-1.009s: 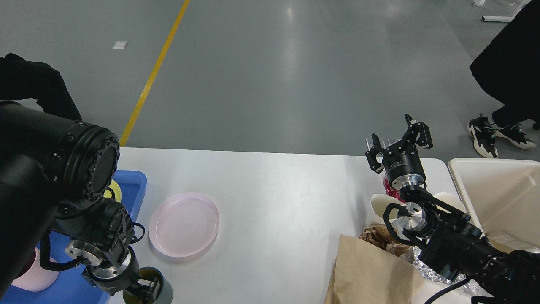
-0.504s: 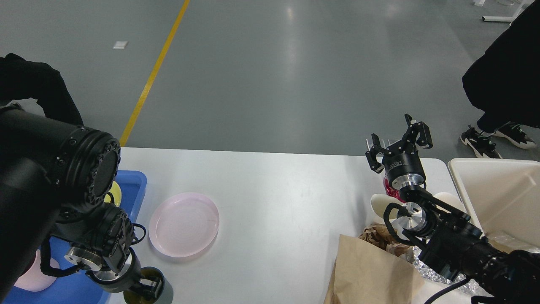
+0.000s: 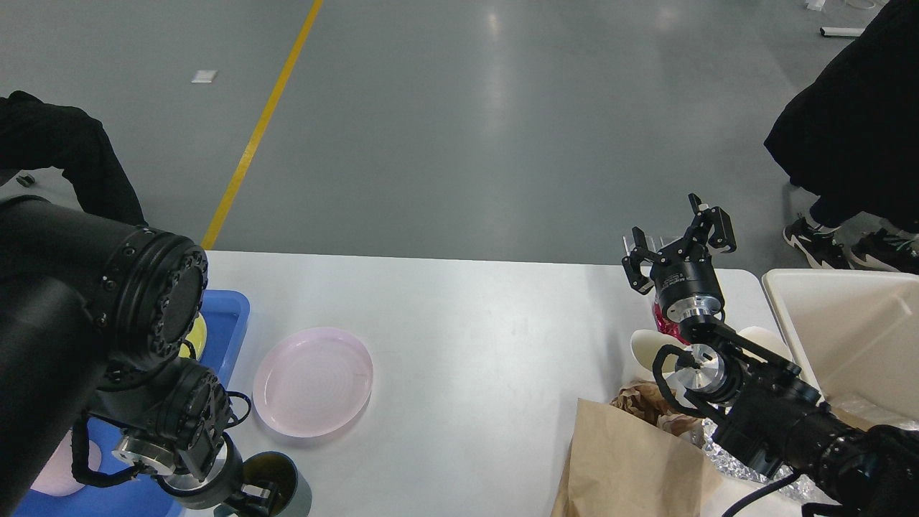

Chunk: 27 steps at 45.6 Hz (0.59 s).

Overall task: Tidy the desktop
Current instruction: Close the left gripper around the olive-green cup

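Observation:
The white desktop [image 3: 474,323] fills the middle of the head view. A pink plate [image 3: 313,380] lies on its left part. My left gripper [image 3: 255,495] is at the bottom left edge, partly open, with a finger inside a dark green cup [image 3: 281,480] just in front of the plate. My right gripper [image 3: 678,244] is open and empty, fingers spread, raised over the far right part of the desktop. A red item [image 3: 662,321] and two white cups [image 3: 645,350] [image 3: 767,337] sit behind its wrist, partly hidden.
A blue tray [image 3: 228,316] lies at the left edge, with a yellow item and a pink cup [image 3: 50,477] mostly hidden by my arm. A brown paper bag [image 3: 632,459], crumpled paper and foil lie front right. A cream bin [image 3: 847,337] stands right. A person [image 3: 847,129] stands beyond.
My left gripper has moved right and slightly down with the dark cup. The person at the top right has stepped left. My right arm has not moved.

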Available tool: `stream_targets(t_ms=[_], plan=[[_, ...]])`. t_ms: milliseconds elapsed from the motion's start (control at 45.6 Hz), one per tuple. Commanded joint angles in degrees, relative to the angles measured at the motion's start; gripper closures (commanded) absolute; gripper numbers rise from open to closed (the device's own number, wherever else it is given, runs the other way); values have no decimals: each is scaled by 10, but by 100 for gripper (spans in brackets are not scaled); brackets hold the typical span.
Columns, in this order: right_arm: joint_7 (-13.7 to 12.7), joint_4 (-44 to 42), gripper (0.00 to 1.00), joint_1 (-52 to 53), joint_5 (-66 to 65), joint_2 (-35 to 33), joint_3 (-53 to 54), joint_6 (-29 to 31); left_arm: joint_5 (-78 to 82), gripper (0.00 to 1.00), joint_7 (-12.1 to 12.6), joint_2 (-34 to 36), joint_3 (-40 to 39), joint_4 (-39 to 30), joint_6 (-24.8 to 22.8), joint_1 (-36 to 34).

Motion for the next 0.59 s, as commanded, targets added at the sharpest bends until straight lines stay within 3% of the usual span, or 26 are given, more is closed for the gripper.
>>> stream_targets(t_ms=[0, 154, 329, 570], plan=[[0, 0, 0, -1, 0, 0, 0, 0, 0, 35, 1, 0, 3, 0, 14, 7], [0, 0, 0, 0, 0, 0, 0, 0, 0, 48, 18, 1, 3, 0, 15, 10], [0, 0, 0, 0, 0, 0, 0, 0, 1, 82, 18, 3, 6, -1, 16, 8], [0, 0, 0, -1, 0, 0, 0, 0, 1, 100, 18, 5, 7, -3, 21, 4]])
